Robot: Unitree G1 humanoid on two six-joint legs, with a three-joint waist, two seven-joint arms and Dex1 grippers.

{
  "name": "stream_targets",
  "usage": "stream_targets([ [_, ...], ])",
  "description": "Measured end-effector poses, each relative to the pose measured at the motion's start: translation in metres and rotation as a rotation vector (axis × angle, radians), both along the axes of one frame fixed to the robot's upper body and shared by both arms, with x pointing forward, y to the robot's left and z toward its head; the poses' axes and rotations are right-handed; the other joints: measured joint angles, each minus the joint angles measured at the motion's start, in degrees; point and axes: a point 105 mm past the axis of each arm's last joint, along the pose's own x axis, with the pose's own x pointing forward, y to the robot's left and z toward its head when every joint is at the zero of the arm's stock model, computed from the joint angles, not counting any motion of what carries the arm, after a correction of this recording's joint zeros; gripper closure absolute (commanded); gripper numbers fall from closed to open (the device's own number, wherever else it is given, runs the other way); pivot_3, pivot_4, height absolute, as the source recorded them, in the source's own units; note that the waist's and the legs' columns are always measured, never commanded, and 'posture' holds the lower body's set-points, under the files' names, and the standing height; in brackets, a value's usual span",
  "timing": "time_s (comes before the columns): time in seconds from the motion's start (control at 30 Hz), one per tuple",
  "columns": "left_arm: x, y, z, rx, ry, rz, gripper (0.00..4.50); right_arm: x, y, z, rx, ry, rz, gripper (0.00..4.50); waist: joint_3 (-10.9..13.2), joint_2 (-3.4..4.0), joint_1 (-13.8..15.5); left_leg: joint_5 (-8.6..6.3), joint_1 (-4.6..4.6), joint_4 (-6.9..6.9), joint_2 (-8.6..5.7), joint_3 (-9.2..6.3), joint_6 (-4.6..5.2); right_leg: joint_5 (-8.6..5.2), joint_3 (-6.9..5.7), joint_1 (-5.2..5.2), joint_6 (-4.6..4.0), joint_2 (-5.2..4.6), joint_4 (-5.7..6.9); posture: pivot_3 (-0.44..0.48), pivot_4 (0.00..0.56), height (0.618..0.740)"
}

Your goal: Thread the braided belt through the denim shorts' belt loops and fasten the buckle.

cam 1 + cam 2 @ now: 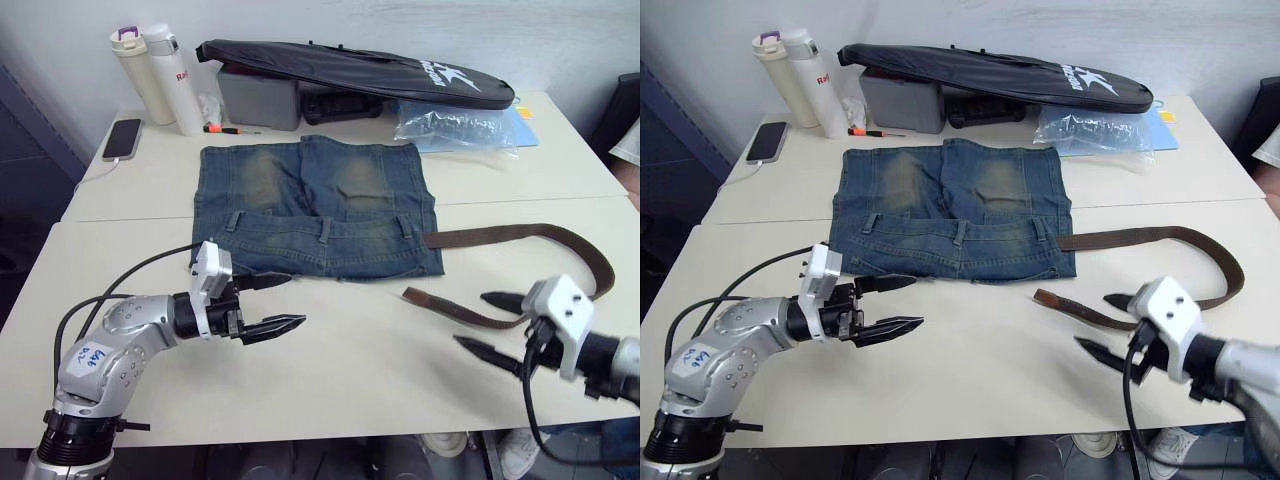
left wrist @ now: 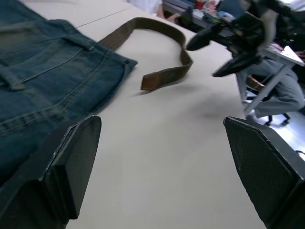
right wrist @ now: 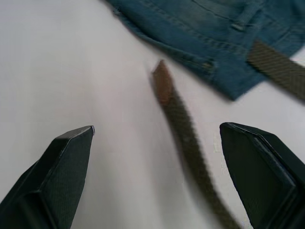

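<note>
Nearest us, toward the counter's front edge, we see the left tool (image 1: 268, 303) with its fingers apart, holding nothing, just off the near hem of the shorts (image 1: 318, 205); toward the front right corner, the right tool (image 1: 490, 324) also stands spread and empty, beside the loose tip of the belt (image 1: 520, 236); the belt runs from that tip in a loop toward the right edge and back to the shorts' right side, where it meets the waistband; the shorts lie flat mid-counter, their loops (image 1: 324, 229) upright on the band; along the far edge we see a phone (image 1: 122, 138), two bottles (image 1: 160, 72), a black bag (image 1: 360, 66) and a plastic pouch (image 1: 455, 127).
</note>
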Motion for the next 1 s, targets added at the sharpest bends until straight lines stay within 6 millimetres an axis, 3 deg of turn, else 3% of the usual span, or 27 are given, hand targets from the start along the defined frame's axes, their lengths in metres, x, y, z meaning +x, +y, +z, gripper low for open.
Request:
stream_targets([
  [0.17, 0.0, -0.007, 0.006, 0.003, -0.014, -0.028, 0.0, 0.021, -0.011, -0.009, -0.059, 0.065, -0.032, 0.03, 0.01, -0.01, -0.14, 0.02, 0.01, 0.0, 0.01, 0.0, -0.02, 0.05, 0.04, -0.04, 0.09, 0.03, 0.01, 0.0, 0.15, 0.74],
  [0.2, 0.002, -0.009, 0.009, -0.002, -0.027, -0.029, 0.0, 0.024, -0.011, -0.014, -0.062, 0.08, -0.033, 0.26, 0.01, -0.01, -0.16, 0.02, 0.02, 0.02, 0.0, -0.01, -0.02, 0.08, 0.05, -0.05, 0.14, 0.04, 0.0, 0.0, 0.15, 0.74],
  [0.27, 0.004, -0.01, 0.012, -0.003, -0.043, -0.023, 0.0, 0.027, -0.01, -0.022, -0.067, 0.111, -0.029, 0.82, -0.01, 0.02, -0.16, 0.03, 0.03, 0.01, -0.02, -0.02, -0.01, 0.15, 0.1, -0.07, 0.24, 0.04, 0.02, 0.0, 0.15, 0.74],
  [0.33, 0.007, -0.013, 0.016, -0.01, -0.059, -0.006, 0.0, 0.029, -0.011, -0.046, -0.085, 0.202, -0.017, 1.88, -0.02, 0.04, -0.2, 0.02, 0.07, -0.02, -0.04, -0.04, 0.0, 0.2, 0.17, -0.09, 0.33, 0.06, 0.02, 0.0, 0.15, 0.74],
  [0.37, 0.008, -0.013, 0.016, -0.015, -0.057, -0.001, 0.0, 0.029, -0.012, -0.05, -0.084, 0.217, -0.02, 2.16, -0.03, 0.05, -0.25, 0.02, 0.07, -0.02, -0.04, -0.03, 0.0, 0.21, 0.19, -0.09, 0.34, 0.06, 0.03, 0.0, 0.15, 0.74],
  [0.5, 0.012, -0.022, 0.018, -0.067, -0.052, 0.023, 0.0, 0.036, -0.009, -0.05, -0.071, 0.185, 0.011, 4.2, -0.02, 0.04, -0.65, 0.02, 0.06, 0.0, -0.05, -0.03, 0.0, 0.34, 0.21, -0.04, 0.54, 0.09, 0.03, 0.0, 0.15, 0.74],
  [0.53, 0.012, -0.023, 0.017, -0.068, -0.048, 0.022, 0.0, 0.036, -0.007, -0.05, -0.069, 0.179, 0.026, 4.44, -0.03, 0.04, -0.75, 0.02, 0.06, 0.0, -0.05, -0.03, 0.0, 0.35, 0.23, -0.04, 0.55, 0.08, 0.02, 0.0, 0.15, 0.74],
  [0.63, 0.013, -0.031, 0.02, -0.106, -0.043, 0.011, 0.0, 0.035, 0.002, -0.043, -0.032, 0.16, 0.098, 4.44, -0.02, 0.04, -0.93, 0.02, 0.06, 0.06, -0.06, -0.02, -0.01, 0.35, 0.25, -0.04, 0.55, 0.08, -0.09, 0.0, 0.15, 0.74],
  [0.8, 0.019, -0.048, 0.039, -0.213, -0.034, -0.028, 0.0, 0.033, 0.024, 0.018, 0.153, 0.02, 0.242, 4.44, 0.01, -0.01, -1.0, 0.07, 0.05, 0.13, -0.01, -0.02, -0.08, 0.43, 0.32, 0.06, 0.52, 0.17, -0.04, 0.0, 0.15, 0.74],
  [0.9, 0.022, -0.056, 0.038, -0.229, 0.008, -0.046, 0.0, 0.029, 0.035, 0.031, 0.255, 0.01, 0.278, 4.44, 0.02, -0.03, -1.03, 0.08, 0.06, 0.14, 0.03, -0.02, -0.09, 0.44, 0.37, 0.05, 0.5, 0.26, -0.05, 0.0, 0.15, 0.74],
  [1.0, 0.024, -0.082, 0.037, -0.269, 0.058, -0.113, 0.0, 0.027, 0.049, 0.042, 0.355, 0.007, 0.317, 4.44, 0.01, -0.02, -0.98, 0.08, 0.06, 0.23, 0.02, 0.0, -0.09, 0.5, 0.42, 0.01, 0.53, 0.26, -0.1, 0.0, 0.15, 0.74],
])
